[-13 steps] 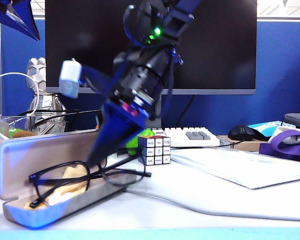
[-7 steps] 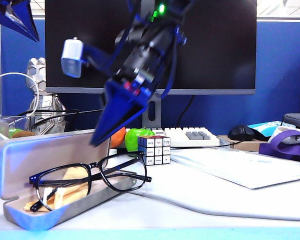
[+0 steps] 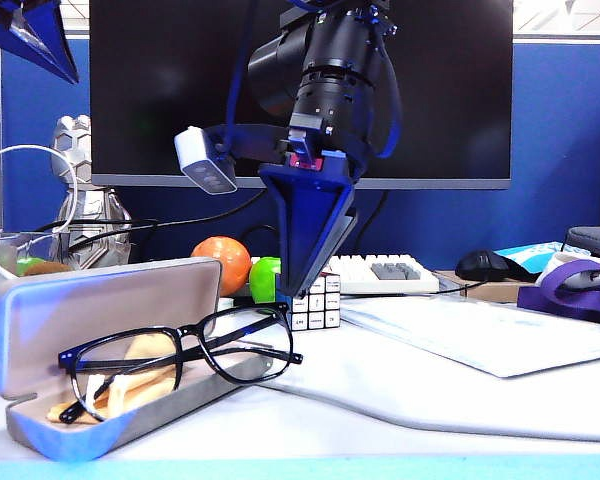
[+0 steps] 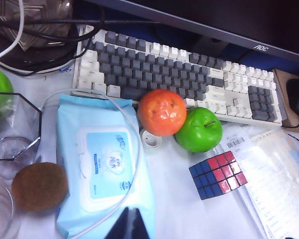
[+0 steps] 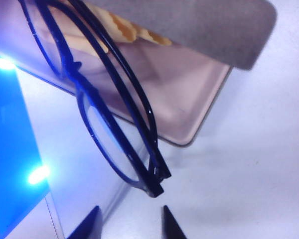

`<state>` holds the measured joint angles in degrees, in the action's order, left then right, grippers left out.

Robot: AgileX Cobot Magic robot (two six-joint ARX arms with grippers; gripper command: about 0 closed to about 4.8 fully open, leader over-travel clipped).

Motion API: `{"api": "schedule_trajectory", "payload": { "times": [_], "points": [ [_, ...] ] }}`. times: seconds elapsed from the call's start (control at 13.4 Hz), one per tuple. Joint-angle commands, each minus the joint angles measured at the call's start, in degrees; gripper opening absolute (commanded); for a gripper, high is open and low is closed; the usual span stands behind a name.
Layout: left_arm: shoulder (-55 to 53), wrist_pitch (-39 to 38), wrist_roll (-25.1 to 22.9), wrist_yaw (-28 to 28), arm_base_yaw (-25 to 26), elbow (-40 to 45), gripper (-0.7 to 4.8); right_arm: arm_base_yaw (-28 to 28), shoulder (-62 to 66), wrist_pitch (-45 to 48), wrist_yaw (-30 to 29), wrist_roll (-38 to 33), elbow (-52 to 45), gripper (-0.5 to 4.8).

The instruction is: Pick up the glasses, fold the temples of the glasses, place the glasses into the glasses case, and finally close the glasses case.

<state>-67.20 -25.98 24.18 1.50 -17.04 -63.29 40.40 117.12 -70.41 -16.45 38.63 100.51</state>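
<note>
— What had changed? 
— Our right gripper (image 3: 298, 288) had lifted clear of the glasses (image 3: 180, 352), jaws apart, empty. They were left propped half in the open glasses case (image 3: 105, 310), one lens overhanging its end, temples folded.
— And our left gripper (image 4: 128, 226)?
— High up, far away; its jaws were shut, empty. Glasses sat below-left of the right claw.
</note>
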Motion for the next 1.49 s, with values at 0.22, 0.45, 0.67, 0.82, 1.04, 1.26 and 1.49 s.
{"api": "schedule_trajectory", "payload": {
  "times": [0.22, 0.45, 0.67, 0.82, 1.04, 1.26, 1.49],
  "points": [
    [0.09, 0.28, -0.22, -0.22, -0.07, -0.11, -0.05, -0.63, 2.71, 1.01, 3.04, 0.07, 0.17, 1.44],
    [0.07, 0.31, -0.22, -0.22, -0.07, -0.11, -0.05, -0.63, 3.52, 3.37, 0.81, 0.37, 0.17, 1.44],
    [0.00, 0.33, -0.22, -0.22, -0.07, -0.11, -0.05, -0.63, 3.52, 6.23, -1.95, 0.37, 0.17, 1.44],
    [-0.17, 0.28, -0.22, -0.22, -0.07, -0.11, -0.05, -0.61, 3.52, 8.15, -1.92, 0.35, 0.17, 1.44],
    [-0.26, 0.31, -0.22, -0.22, -0.07, -0.11, -0.05, -0.63, 3.52, 12.26, -1.90, 0.33, 0.20, 1.44],
    [-0.26, 0.31, -0.22, -0.22, -0.07, -0.11, -0.05, -0.61, 3.52, 15.74, -1.95, 0.35, 0.20, 1.44],
    [-0.26, 0.31, -0.22, -0.22, -0.07, -0.11, -0.05, -0.61, 3.52, 18.43, -5.33, 0.33, 0.20, 1.44]
  ]
}}
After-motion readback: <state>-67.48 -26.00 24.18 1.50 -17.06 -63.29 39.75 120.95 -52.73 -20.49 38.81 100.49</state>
